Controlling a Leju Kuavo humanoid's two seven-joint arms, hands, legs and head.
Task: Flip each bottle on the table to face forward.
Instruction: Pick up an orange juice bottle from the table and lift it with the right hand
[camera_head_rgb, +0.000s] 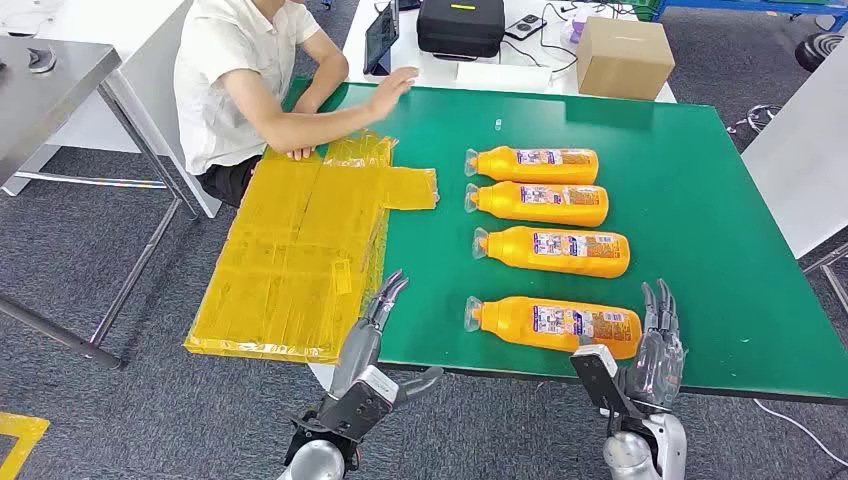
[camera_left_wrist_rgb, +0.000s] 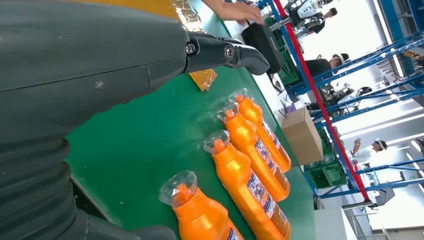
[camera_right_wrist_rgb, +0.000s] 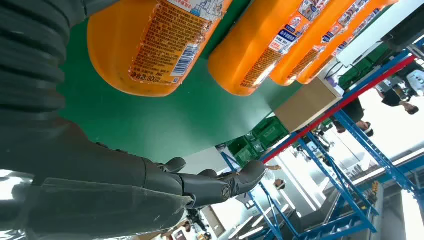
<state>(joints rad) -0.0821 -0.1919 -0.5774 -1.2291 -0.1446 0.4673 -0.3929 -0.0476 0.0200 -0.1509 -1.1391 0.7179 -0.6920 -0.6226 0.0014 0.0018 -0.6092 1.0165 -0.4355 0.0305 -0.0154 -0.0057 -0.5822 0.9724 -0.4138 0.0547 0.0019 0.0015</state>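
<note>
Clearly four orange bottles (camera_head_rgb: 535, 165) lying label-up, "800" readable, left hand (camera_head_rgb: 375, 335) and right hand (camera_head_rgb: 657, 345) fingers apart, empty.

A person (camera_head_rgb: 245, 80) in a white shirt sits at the far left corner of the green counter (camera_head_rgb: 700, 250). A big yellow sheet (camera_head_rgb: 300, 255) hangs over its left edge. Behind it stand a brown box (camera_head_rgb: 624, 57), a black case (camera_head_rgb: 460, 27) and a tablet (camera_head_rgb: 381, 38).
</note>
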